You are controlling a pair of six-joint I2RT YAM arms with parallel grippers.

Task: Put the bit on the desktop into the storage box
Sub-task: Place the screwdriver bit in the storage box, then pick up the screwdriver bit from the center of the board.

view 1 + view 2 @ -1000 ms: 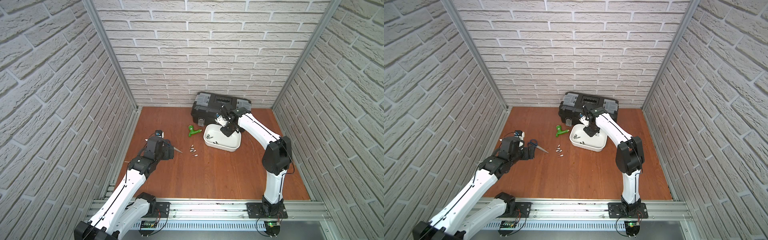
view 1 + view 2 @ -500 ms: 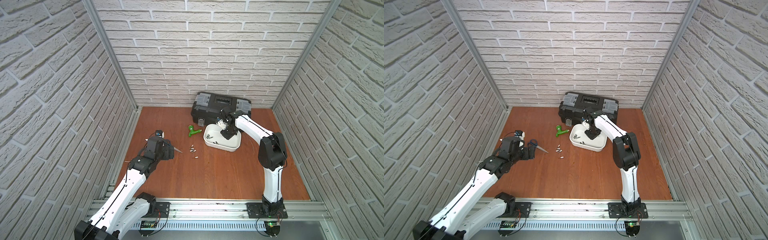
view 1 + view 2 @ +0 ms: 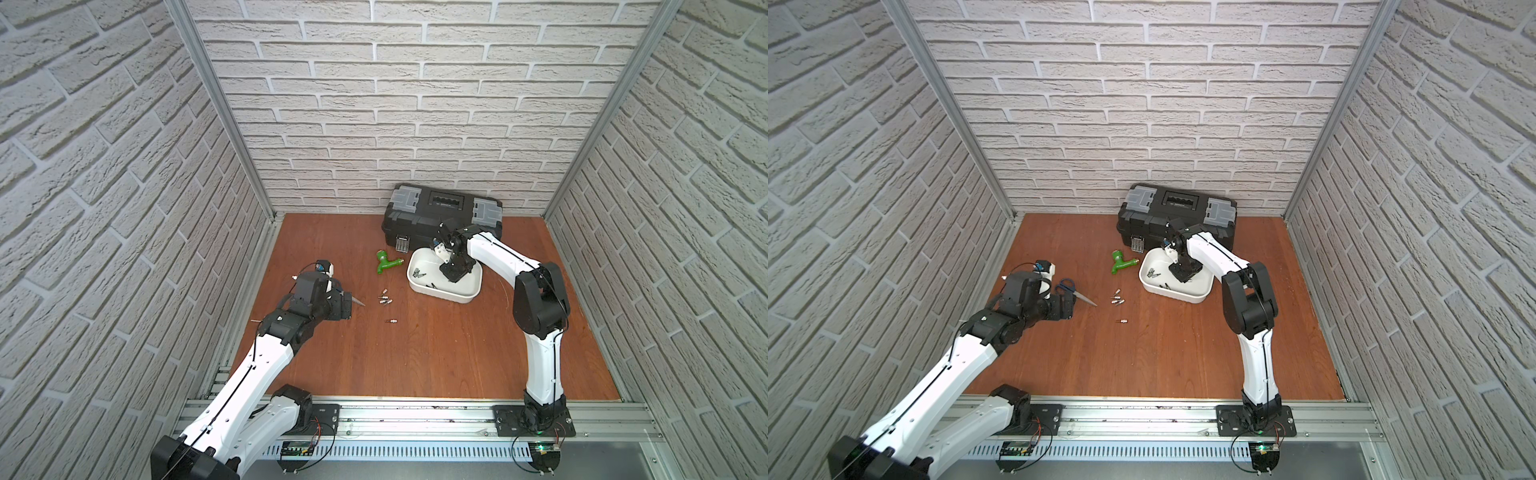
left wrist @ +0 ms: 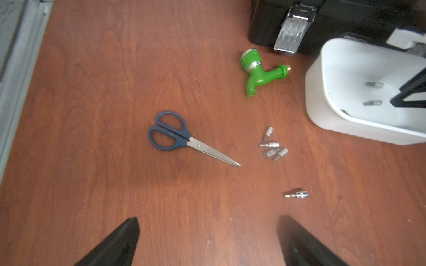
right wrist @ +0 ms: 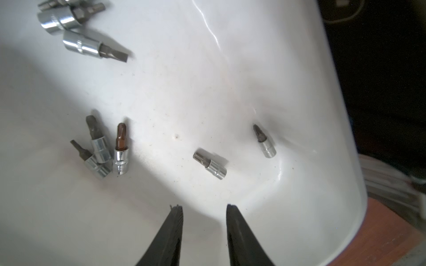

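Right arm's elbow has swung in toward the box over the last second, and the right hand (image 5: 203,207) has come down inside the box (image 5: 299,92) and parted its jaws a little. Nothing sits between the tips, so it has released. I judge one more bit has just been dropped; which of the bits (image 5: 119,149) on the box floor it was, I cannot tell. The left arm has not moved: the left hand (image 4: 208,218) hangs wide open and empty over the bench (image 4: 92,69).

Taking 12 o'clock as the back wall, the box sits at about 1 o'clock of the bench's middle, just in front of the toolbox (image 3: 444,208). The task is not finished. A cluster (image 4: 273,147) of four bits lies on the bench at 8 o'clock of the box, near it but apart, and a lone bit (image 4: 297,194) lies at 7 o'clock, further out. The next move, I judge, calls for the left hand to go for that cluster, where some bits touch and picking just one will be fiddly.

Only the right wrist view shows the gap between the jaws and the stored bits plainly; in both top views the right hand (image 3: 451,274) hides part of the box floor. The left wrist view alone lets the cluster be counted. The scissors (image 3: 1073,291) show whole in a top view; in a top view only their blade tip (image 3: 358,302) pokes out past the left hand
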